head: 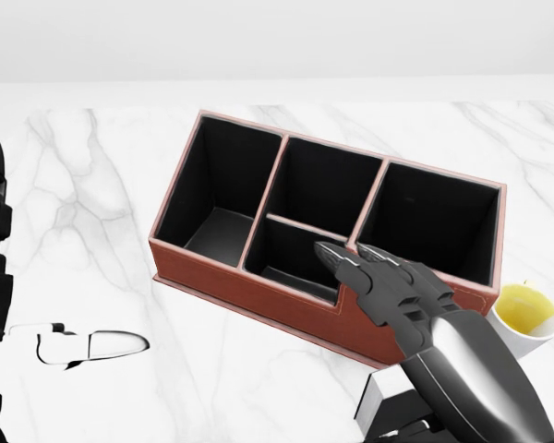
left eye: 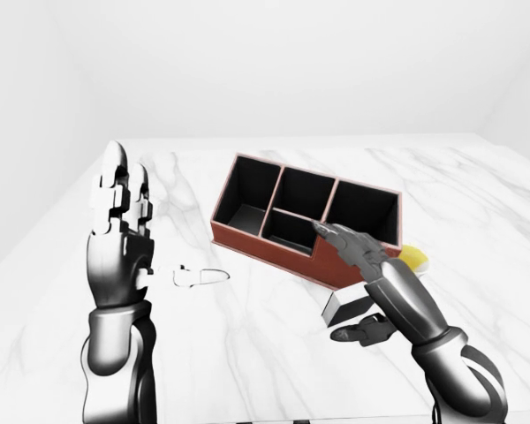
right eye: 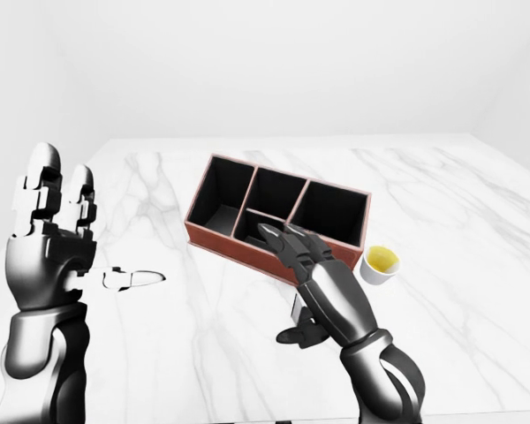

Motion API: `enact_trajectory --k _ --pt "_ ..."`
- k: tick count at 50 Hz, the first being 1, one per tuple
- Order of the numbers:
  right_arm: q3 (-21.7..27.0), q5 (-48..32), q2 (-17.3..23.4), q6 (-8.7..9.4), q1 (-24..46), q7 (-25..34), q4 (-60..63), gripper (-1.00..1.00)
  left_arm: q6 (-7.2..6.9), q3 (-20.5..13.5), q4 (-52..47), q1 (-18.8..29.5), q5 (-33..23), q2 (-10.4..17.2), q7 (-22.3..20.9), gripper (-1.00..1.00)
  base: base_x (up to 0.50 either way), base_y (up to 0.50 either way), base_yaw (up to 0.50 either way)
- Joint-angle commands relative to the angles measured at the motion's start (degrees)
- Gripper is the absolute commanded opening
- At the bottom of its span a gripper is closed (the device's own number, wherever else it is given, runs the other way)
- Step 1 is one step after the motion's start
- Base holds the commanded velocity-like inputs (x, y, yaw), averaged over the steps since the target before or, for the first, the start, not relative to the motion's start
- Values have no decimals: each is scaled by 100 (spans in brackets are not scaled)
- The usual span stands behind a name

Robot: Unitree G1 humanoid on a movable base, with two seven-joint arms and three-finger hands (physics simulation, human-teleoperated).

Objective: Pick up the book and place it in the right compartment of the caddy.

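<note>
The right hand [left eye: 364, 291] is reaching down over the marble table [left eye: 247, 353] with its back turned up, its two long fingers [head: 374, 272] stretching out flat toward the caddy [head: 258, 286] and its thumb [left eye: 358, 333] sticking out low on the side nearer the camera; the hand is spread wide and is closing on nothing. The fingertips are lying over the caddy's near wall, about at the partition between the small middle compartment and the right compartment, though whether they are touching the rim cannot be told. Directly beneath the palm and forearm, the book [left eye: 343, 306] is lying on the table just beside the caddy's near wall, mostly hidden by the hand, with only a pale edge and a dark corner showing between the fingers and the thumb. Just beyond the hand, the caddy's compartments are standing dark and empty. To the hand's right, close against the caddy's right end, a small white cup [right eye: 377, 264] with a yellow inside is sitting on the marble. Well off to the hand's left, the left hand [left eye: 119, 230] is being held upright with its fingers pointing up and its thumb jutting sideways, spread open and holding nothing, its arm rising from the bottom of the eye views.
</note>
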State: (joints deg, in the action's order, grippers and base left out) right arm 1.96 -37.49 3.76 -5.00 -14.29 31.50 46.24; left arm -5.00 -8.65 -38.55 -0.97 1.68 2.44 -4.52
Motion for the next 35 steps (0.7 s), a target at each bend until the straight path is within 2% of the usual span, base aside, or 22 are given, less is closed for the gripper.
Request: enact_trajectory --k 1,6,12,21,35 --pt "79 -637 -61 0 -321 109 -67 66 0 -46 -66 -71 69 -12 -17 100 0 0 0" --pt "132 -1062 -99 0 -398 -81 -252 69 0 -33 -69 -94 68 -25 -14 100 0 0 0" --pt "57 -1593 -132 0 -570 -402 -550 58 0 -42 -87 -133 85 -30 -25 100 0 0 0" --pt "-42 -2151 -63 0 -602 -766 -798 58 0 -86 -110 -167 115 -30 -57 100 0 0 0" --pt "-186 -2388 10 0 -824 -869 -673 56 0 -105 -294 -234 124 -53 -78 100 0 0 0"
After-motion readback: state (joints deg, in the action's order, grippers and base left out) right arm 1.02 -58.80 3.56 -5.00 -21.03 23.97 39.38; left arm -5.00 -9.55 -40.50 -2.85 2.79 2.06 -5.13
